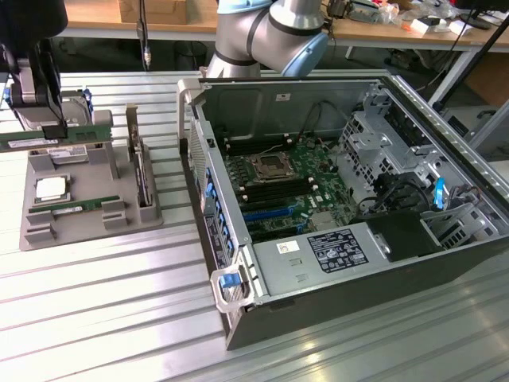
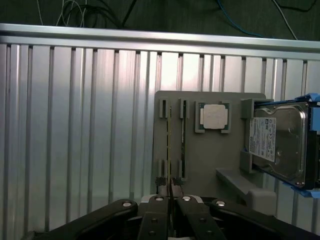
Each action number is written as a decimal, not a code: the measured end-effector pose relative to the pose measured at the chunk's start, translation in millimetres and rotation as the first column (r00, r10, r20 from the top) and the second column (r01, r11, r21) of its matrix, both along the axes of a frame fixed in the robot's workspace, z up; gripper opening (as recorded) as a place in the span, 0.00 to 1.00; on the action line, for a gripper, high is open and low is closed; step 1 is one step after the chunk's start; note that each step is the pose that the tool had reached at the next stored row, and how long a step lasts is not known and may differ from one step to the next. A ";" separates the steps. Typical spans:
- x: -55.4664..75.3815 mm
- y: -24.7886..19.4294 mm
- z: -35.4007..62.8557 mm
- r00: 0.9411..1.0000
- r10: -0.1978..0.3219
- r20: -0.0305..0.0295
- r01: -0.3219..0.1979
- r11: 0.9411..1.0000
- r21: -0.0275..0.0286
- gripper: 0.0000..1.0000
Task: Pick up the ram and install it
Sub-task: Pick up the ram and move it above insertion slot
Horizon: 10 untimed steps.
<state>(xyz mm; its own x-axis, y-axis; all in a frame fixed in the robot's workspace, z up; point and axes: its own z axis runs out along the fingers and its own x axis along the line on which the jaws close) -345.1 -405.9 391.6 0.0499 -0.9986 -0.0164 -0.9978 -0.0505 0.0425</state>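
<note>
My gripper (image 1: 54, 127) is shut on the ram (image 1: 89, 134), a long green stick with a white label. It holds the stick level, just above the grey holder tray (image 1: 119, 227) at the exterior view's left. In the wrist view the ram (image 2: 169, 145) shows edge-on as a thin line running out from between the closed fingertips of the gripper (image 2: 171, 194), over the tray (image 2: 200, 165). The open computer case (image 1: 238, 314) lies at the exterior view's right. Its motherboard (image 1: 290, 187) and dark memory slots (image 1: 242, 149) are exposed.
A second green stick (image 1: 75, 205) lies in a tray slot, beside the square silver CPU (image 1: 50, 189). The wrist view also shows the CPU (image 2: 215, 116) and a silver hard drive (image 2: 277, 145) in a blue bracket. The ribbed metal table (image 1: 119, 318) surrounds the tray and case.
</note>
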 end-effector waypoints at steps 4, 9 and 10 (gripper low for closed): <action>6.8 0.0 0.0 1.000 0.000 0.000 0.000 1.000 0.000 0.13; 18.0 0.0 0.0 1.000 0.000 0.000 0.000 1.000 -0.002 0.13; 19.5 0.0 0.0 1.000 0.000 0.000 0.000 1.000 -0.002 0.13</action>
<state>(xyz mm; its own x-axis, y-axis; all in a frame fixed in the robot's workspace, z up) -325.6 -405.9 391.6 0.0498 -0.9987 -0.0145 -0.9978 -0.0504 0.0425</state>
